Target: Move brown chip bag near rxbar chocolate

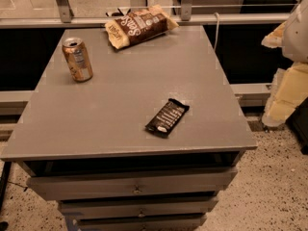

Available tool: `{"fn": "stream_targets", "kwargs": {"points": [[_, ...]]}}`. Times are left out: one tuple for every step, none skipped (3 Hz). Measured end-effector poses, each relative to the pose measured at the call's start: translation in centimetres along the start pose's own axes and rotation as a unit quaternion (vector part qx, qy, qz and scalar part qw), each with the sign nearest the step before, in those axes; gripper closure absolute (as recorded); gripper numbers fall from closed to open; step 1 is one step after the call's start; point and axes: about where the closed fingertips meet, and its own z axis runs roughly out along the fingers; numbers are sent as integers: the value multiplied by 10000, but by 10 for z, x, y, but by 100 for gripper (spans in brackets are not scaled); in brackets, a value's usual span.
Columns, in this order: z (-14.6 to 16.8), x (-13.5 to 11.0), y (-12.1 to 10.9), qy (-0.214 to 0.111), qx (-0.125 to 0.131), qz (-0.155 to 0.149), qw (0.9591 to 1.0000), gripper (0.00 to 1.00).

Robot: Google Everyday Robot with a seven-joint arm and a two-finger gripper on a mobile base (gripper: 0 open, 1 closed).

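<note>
The brown chip bag [139, 25] lies at the far edge of the grey table [120, 109], dark brown in the middle with white lettering and tan ends. The rxbar chocolate [167, 117] is a small dark bar with white print, lying flat on the near right part of the table. The two are far apart. My gripper [287, 93] hangs at the right edge of the view, off the table's right side and well away from both things, holding nothing that I can see.
A golden soda can [77, 59] stands upright at the table's far left. Drawers [134, 186] sit below the tabletop. A rail and glass wall [192, 13] run behind the table. Speckled floor [274, 186] lies to the right.
</note>
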Motion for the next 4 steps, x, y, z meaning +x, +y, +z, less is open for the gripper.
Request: {"fn": "stream_targets", "kwargs": {"points": [[0,0,0,0,0,0,10000,0],[0,-5,-5,-162,55,-66,9998,0],[27,-32,-20,-630,86,-90,9979,0],[56,-75,-62,-1308,343,-56,9908,0]]}}
